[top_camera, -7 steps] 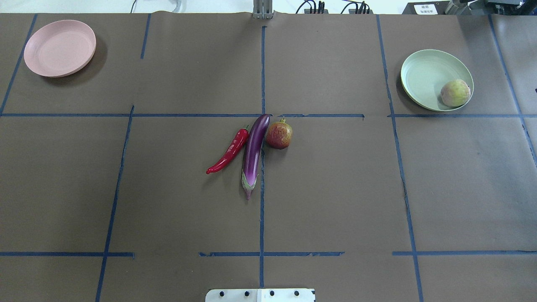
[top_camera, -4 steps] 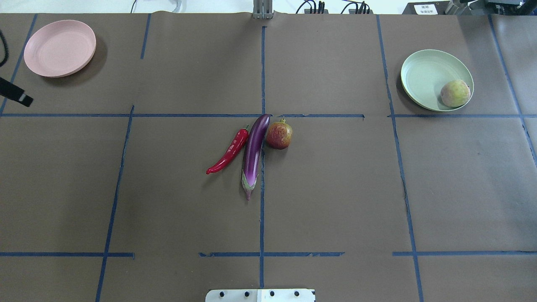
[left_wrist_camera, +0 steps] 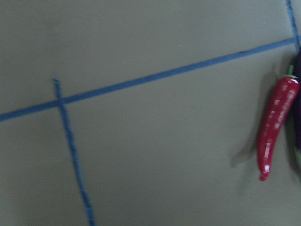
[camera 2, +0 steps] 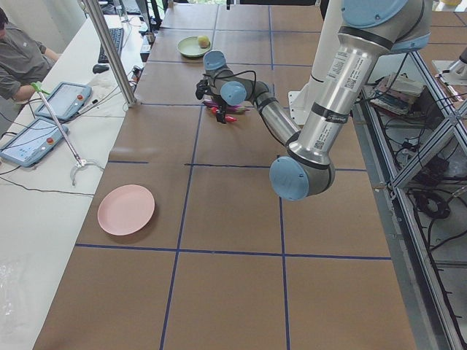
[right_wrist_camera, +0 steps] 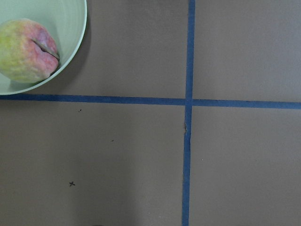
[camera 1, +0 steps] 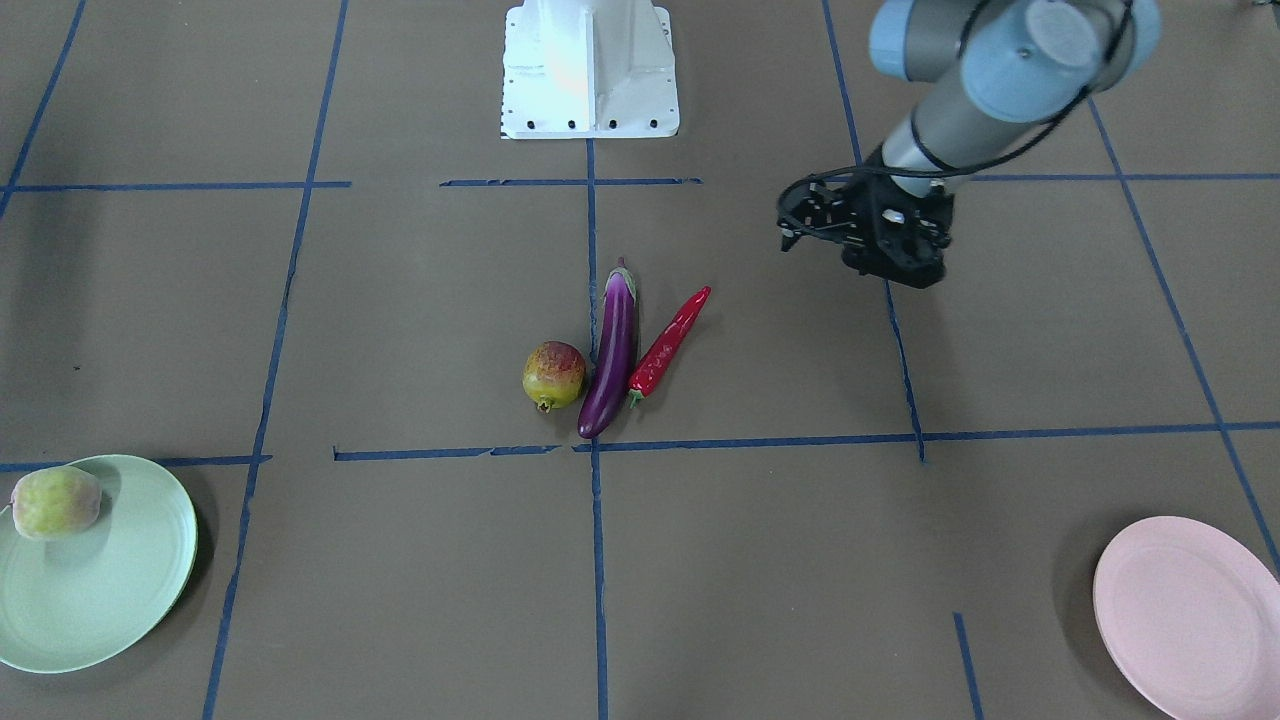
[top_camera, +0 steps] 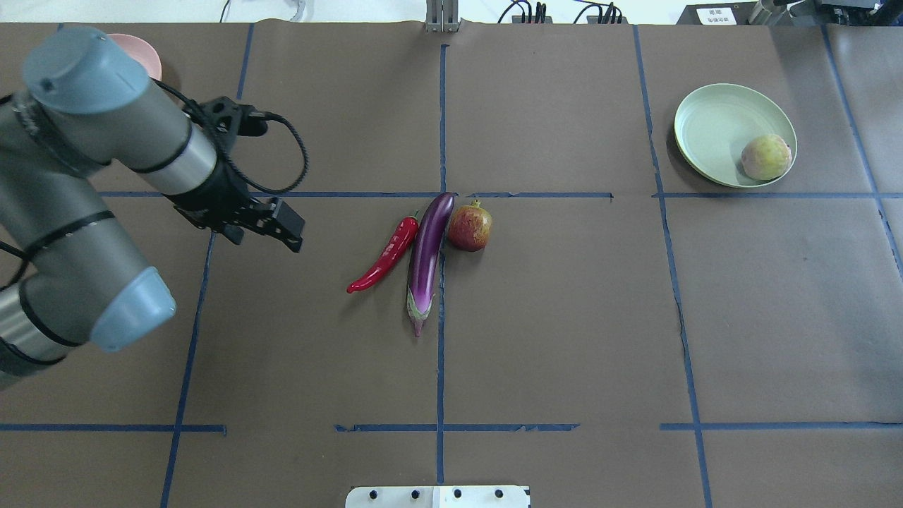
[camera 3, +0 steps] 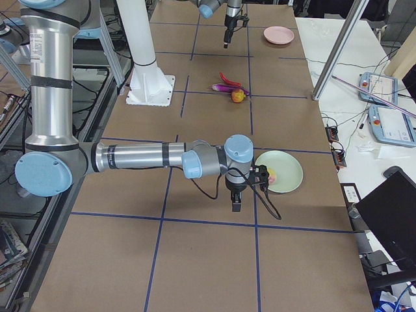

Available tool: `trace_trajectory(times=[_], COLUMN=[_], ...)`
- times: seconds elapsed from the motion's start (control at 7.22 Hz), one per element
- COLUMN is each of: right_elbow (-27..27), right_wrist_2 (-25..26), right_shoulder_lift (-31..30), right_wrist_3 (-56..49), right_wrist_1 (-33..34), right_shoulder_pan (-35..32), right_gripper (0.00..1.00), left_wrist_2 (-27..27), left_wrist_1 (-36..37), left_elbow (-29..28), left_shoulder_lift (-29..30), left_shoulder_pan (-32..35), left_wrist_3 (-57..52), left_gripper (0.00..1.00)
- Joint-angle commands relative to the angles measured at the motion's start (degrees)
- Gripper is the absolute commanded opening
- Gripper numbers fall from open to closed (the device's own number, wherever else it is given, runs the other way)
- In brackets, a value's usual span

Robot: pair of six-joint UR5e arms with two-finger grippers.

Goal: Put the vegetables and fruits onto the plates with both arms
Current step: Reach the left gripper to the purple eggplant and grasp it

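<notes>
Tabletop's (top_camera: 564,317) eggplant (top_camera: 425,261) lies between chili pepper (top_camera: 384,257) and blushed fruit (top_camera: 470,227); left pincer (top_camera: 291,233), right pincer (camera 3: 236,205) both open and empty.

Overhead: behind the robot, looking forward and down on the whole counter (top_camera: 564,339).
Front: opposite side, steep, facing the white base (camera 1: 590,70).
Both share the mid-counter chili (top_camera: 384,257).
End views: high, far, along the counter's length.
Left wrist: close, sees the chili.
Right wrist: close, sees the green plate (right_wrist_camera: 73,19) rim.
</notes>
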State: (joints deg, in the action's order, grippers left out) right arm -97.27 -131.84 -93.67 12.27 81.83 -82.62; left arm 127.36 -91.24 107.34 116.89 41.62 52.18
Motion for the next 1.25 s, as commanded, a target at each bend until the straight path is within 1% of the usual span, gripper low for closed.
trace_trajectory(times=[0.0,0.14,0.28,0.42,0.55,0.69,0.83,1.11], right_elbow=[-0.03,-0.12,-0.12,-0.12,-0.12,-0.12,-0.12,-0.12], right_wrist_2=[0.0,0.0,0.0,0.0,0.0,-0.09,-0.09,-0.09], right_shoulder_lift=[0.06,0.15,0.15,0.15,0.24,0.15,0.15,0.15], right_wrist_3=[0.04,0.04,-0.05,-0.05,-0.05,-0.05,-0.05,-0.05], right_wrist_1=[0.0,-0.09,-0.09,-0.09,-0.09,-0.09,-0.09,-0.09], right_shoulder_pan=[0.0,0.0,0.0,0.0,0.0,0.0,0.0,0.0], right_gripper=[1.0,1.0,1.0,1.0,1.0,1.0,1.0,1.0], left_wrist_2=[-9.05,-9.5,-14.55,-19.73,-19.96,-20.22,-21.18,-21.19], left_wrist_1=[-0.16,-0.16,-0.25,-2.34,-4.19,-5.68,-6.13,-6.23], left_elbow=[-6.14,-11.84,-14.42,-17.49,-21.0,-22.25,-22.61,-23.14], left_shoulder_lift=[8.93,14.37,15.99,17.48,17.93,17.85,17.94,18.03], left_shoulder_pan=[-9.96,-10.85,-13.64,-15.5,-15.69,-15.69,-15.69,-15.78], left_wrist_3=[14.13,17.4,18.39,19.44,19.36,19.28,19.27,19.27], left_gripper=[1.0,1.0,1.0,1.0,1.0,0.94,0.83,0.62])
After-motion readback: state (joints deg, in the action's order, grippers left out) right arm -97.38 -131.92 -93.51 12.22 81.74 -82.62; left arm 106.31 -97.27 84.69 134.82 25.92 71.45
